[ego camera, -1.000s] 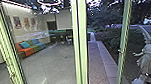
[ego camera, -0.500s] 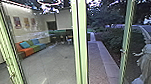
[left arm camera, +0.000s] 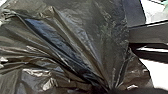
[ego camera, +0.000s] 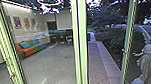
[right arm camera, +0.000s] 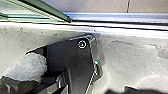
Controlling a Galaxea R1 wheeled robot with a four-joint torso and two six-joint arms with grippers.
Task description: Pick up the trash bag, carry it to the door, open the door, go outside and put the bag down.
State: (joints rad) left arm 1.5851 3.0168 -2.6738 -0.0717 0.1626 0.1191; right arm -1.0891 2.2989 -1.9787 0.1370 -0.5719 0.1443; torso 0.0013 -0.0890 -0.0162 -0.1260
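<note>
1. The trash bag [left arm camera: 82,37] is close up in the left wrist view, its dark plastic drawn into folds that meet at one spot, so the left tool probably bears it.
2. It should handle soft, limp and a bit slippery; the film could stretch or tear, and its weight is hard to judge. Best hold: the gathered neck, well bunched, rather than one loose fold.
3. I cannot tell whether the left tool or the right tool is spread or pressed together.
4. The green-framed door [ego camera: 128,37] has a handle [ego camera: 124,51] on its frame; in the right wrist view it stands angled to the sill [right arm camera: 112,30], so it looks ajar.
5. Outside are a walkway [ego camera: 95,62] and a pale statue [ego camera: 148,58].
</note>
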